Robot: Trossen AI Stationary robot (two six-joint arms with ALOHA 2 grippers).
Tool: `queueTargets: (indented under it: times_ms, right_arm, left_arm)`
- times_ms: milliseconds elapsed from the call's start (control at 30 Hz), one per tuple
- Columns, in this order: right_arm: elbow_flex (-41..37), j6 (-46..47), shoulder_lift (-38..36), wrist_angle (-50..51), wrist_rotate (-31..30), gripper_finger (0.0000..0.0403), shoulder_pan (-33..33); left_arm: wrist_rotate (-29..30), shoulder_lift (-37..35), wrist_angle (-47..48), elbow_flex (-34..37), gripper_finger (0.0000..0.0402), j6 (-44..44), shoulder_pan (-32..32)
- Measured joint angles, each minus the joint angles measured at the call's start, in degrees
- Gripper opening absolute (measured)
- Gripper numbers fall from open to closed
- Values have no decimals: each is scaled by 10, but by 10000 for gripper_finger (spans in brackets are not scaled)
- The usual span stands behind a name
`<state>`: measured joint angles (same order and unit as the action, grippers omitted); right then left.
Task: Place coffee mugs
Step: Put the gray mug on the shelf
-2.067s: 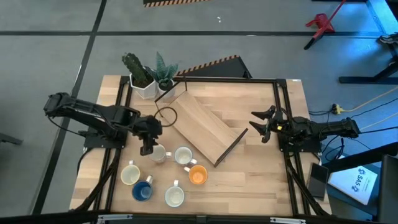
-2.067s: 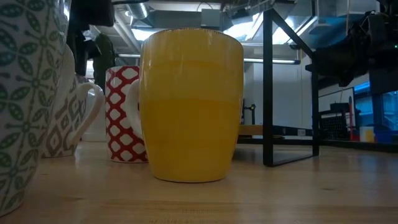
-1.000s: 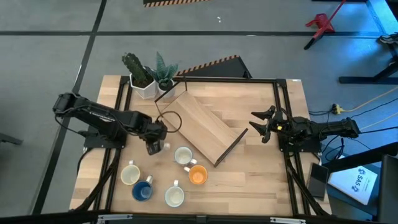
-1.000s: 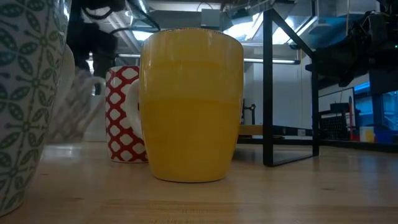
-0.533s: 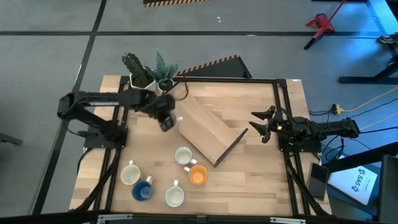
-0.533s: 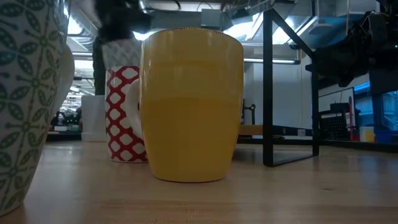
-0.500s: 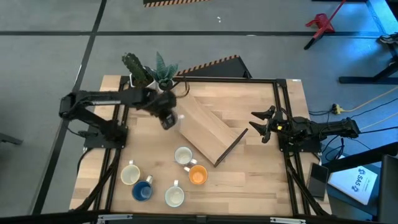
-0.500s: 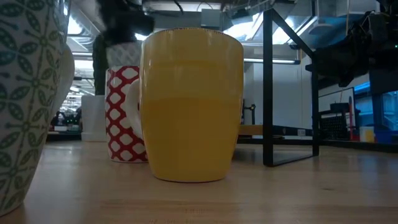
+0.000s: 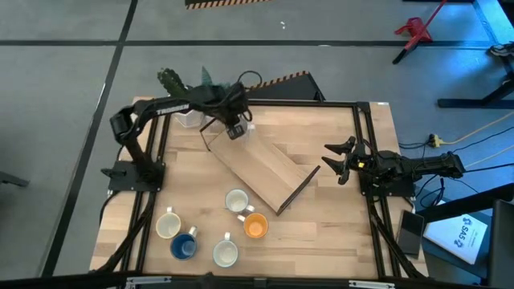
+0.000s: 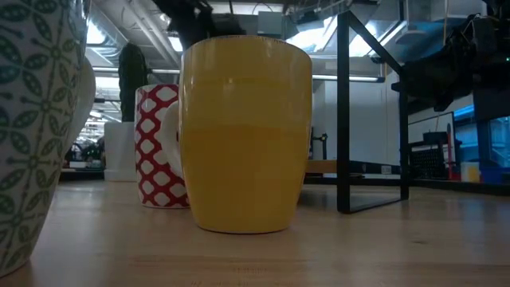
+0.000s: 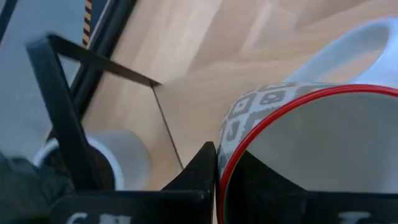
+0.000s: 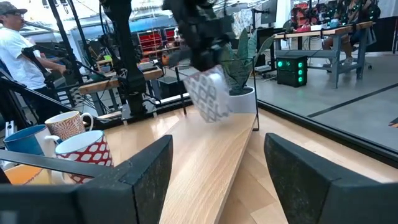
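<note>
My left gripper (image 9: 235,129) is shut on a grey-patterned, red-rimmed coffee mug (image 12: 208,93) and holds it in the air over the far left end of the slanted wooden tray (image 9: 265,164). Several more coffee mugs stand on the table near its front edge: white ones (image 9: 236,201) (image 9: 169,225) (image 9: 226,254), an orange one (image 9: 255,227) and a blue one (image 9: 184,246). My right gripper (image 9: 336,164) waits open at the table's right side, past the tray's right end, with nothing between its fingers. My left gripper pinches the mug's wall at the red rim (image 11: 219,163), one finger (image 11: 200,173) outside the mug and the other inside it. The fingers come from above. The mug hangs tilted below them, clear of the tray.
Two white pots with green plants (image 9: 172,83) stand at the table's far left corner, right beside my left arm. A black frame (image 9: 357,120) runs around the table. A person (image 12: 15,43) shows in the room beyond the table.
My left gripper has lifted the patterned mug off the table beside the other mugs. It has swung the mug up, toward the far edge and to the right, to a spot over the tray's far left end. It has closed on the mug.
</note>
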<state>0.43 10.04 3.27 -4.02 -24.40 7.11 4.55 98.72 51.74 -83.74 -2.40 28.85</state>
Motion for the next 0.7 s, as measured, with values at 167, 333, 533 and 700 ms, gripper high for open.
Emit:
queueTargets:
  times_ms: [167, 333, 533, 700]
  right_arm:
    - [0, 0, 0, 0, 0, 241, 0]
    - [0, 0, 0, 0, 0, 241, 0]
    - [0, 0, 0, 0, 0, 241, 0]
    - [0, -1, 0, 0, 0, 241, 0]
  left_arm:
    - [-16, 34, -4, -12, 18, -16, 30]
    - [-3, 41, -13, -13, 18, -23, 42]
    - [-1, 39, -15, -11, 18, -6, 41]
    - [-19, 44, -24, -7, 18, 10, 34]
